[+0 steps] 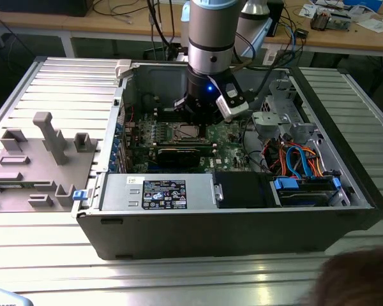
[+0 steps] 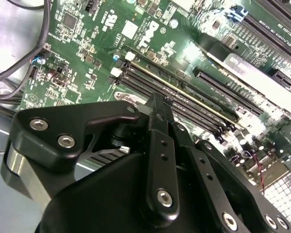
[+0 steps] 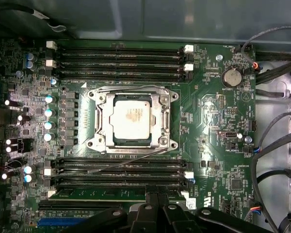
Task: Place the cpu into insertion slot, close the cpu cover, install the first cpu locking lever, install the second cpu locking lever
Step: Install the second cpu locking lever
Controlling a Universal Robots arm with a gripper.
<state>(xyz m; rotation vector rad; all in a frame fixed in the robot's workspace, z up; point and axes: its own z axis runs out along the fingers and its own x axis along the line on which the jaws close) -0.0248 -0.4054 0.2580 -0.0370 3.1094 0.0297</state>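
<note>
Cpu [image 3: 131,120] seated in insertion slot [image 3: 98,115] under closed cpu cover [image 3: 162,118]; light, stiff, fragile, best taken by edges; pincer [image 3: 154,201] narrow, holding nothing, hovering near

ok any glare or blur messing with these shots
First wrist view: the cpu lid is washed out pale by glare, surrounding board sharp. Second wrist view: the gripper looms close, glare on a pale strip. Exterior view: case interior dim.
</note>
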